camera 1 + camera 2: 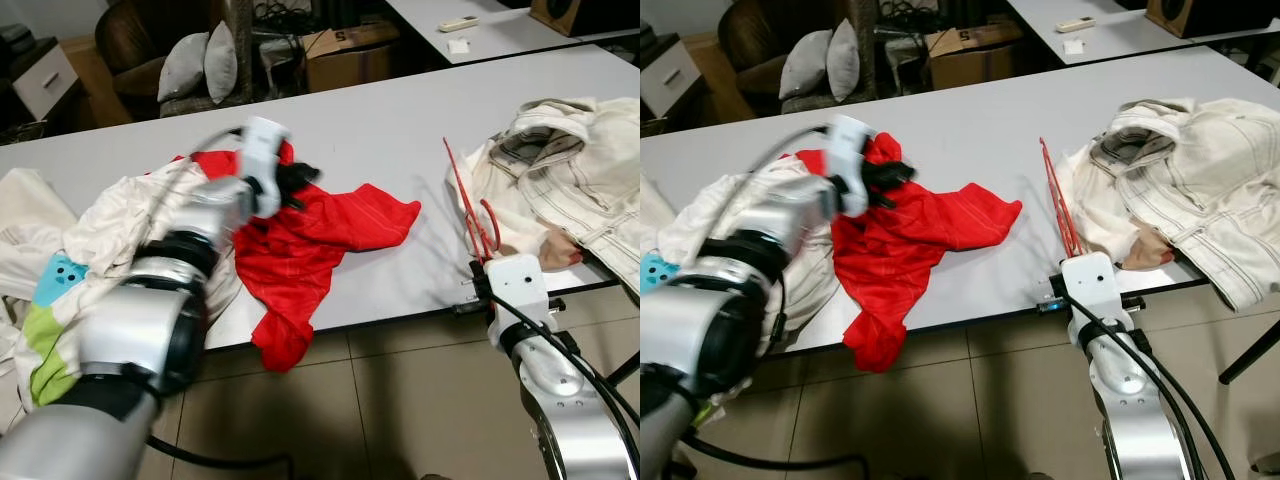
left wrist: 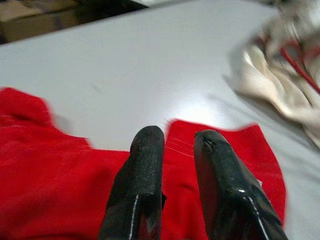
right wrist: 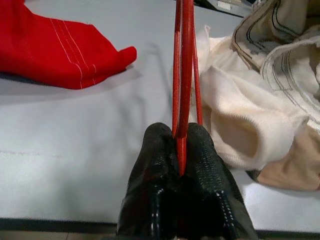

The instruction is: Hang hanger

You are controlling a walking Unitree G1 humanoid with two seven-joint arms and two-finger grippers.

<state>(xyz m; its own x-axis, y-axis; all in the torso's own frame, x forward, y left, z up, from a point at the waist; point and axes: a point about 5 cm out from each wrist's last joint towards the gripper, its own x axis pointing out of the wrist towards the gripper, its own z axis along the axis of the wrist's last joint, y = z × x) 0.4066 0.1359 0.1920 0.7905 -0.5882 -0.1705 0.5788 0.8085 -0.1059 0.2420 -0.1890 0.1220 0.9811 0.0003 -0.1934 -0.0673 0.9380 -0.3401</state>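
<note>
Gripping the red hanger point(image 3: 183, 75) at the near table edge, the right gripper point(image 3: 181, 150) has both fingers pressed together on the thin red wire, low on the frame. Hanger runs up and away from that gripper, long axis pointing across the table point(image 1: 400, 130) toward the far side, leaning slightly left in the head views. Right arm is plainly the one that has it; left arm is well apart from it.

Just right of the hanger: heap of cream clothes point(image 1: 560, 170), touching or nearly touching the wire at its lower part; cannot tell whether any cloth is caught on it.

Left of the hanger, bare table between, lies the red shirt point(image 1: 310, 250), its near end drooping over the table edge. Left gripper point(image 2: 175, 150) hovers over the shirt's upper part, fingers a little apart, nothing between them.

Further left, a pale garment point(image 1: 100, 240) with a blue and green print piled at the table's end.

Judgement: hanger lies between the two garments, so the next move depends on swinging it left toward the red shirt. No rail seen to hang it on.
</note>
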